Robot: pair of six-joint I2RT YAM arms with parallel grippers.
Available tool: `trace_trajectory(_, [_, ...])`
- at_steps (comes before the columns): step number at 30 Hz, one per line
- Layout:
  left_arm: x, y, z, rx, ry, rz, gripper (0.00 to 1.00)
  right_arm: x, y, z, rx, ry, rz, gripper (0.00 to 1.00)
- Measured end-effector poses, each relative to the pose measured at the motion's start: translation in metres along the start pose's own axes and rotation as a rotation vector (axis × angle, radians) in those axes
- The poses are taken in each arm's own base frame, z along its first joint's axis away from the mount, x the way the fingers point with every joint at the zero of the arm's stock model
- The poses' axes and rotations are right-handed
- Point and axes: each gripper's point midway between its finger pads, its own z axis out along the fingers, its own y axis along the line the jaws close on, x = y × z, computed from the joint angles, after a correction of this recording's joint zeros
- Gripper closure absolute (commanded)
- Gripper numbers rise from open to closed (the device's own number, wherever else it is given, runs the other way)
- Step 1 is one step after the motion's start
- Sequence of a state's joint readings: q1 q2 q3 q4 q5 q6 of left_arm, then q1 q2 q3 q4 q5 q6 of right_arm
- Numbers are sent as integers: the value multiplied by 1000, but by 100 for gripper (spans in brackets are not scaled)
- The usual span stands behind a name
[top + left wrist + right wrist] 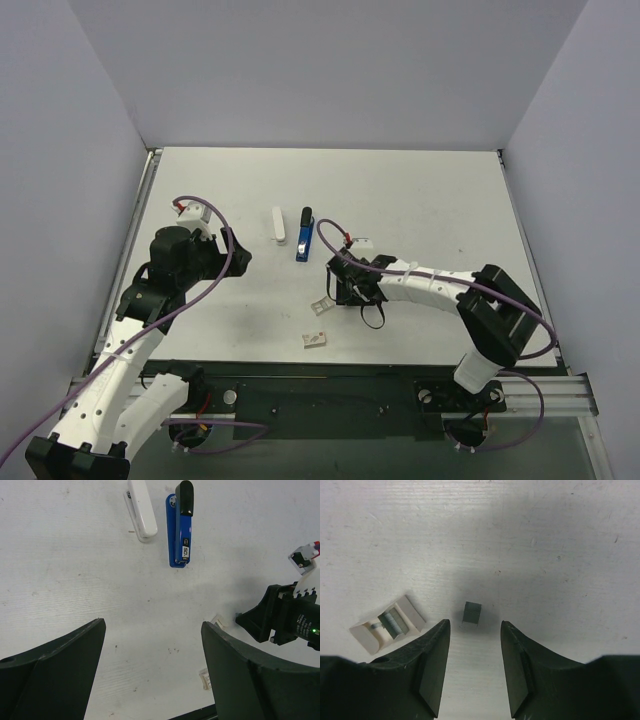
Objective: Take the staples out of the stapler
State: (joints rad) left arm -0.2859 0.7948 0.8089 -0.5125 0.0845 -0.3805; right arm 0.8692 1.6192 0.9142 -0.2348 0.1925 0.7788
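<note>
The stapler (303, 237) looks light, stiff, slick-sided; I'd pinch its blue flanks mid-length; a white bar lies beside it; left claw (153, 630) and right claw (475, 630) both stand spread, empty.

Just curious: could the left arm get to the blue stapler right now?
Likely yes: the left gripper stands open facing the stapler, with only bare table between them; the white bar beside it lies apart.

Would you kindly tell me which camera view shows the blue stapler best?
The left wrist view: the stapler lies close and whole, black end and label plain. The top external view shows it small, mid-table; the right wrist view misses it.
</note>
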Motion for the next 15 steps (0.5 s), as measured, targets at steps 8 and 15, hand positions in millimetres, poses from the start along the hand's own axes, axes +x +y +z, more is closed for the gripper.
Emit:
trace_trajectory(8, [0, 0, 0, 1, 0, 0, 12, 9, -6, 9, 49, 41, 24, 60])
trace_trajectory(15, [0, 0, 0, 3, 1, 0, 12, 6, -2, 13, 56, 46, 36, 61])
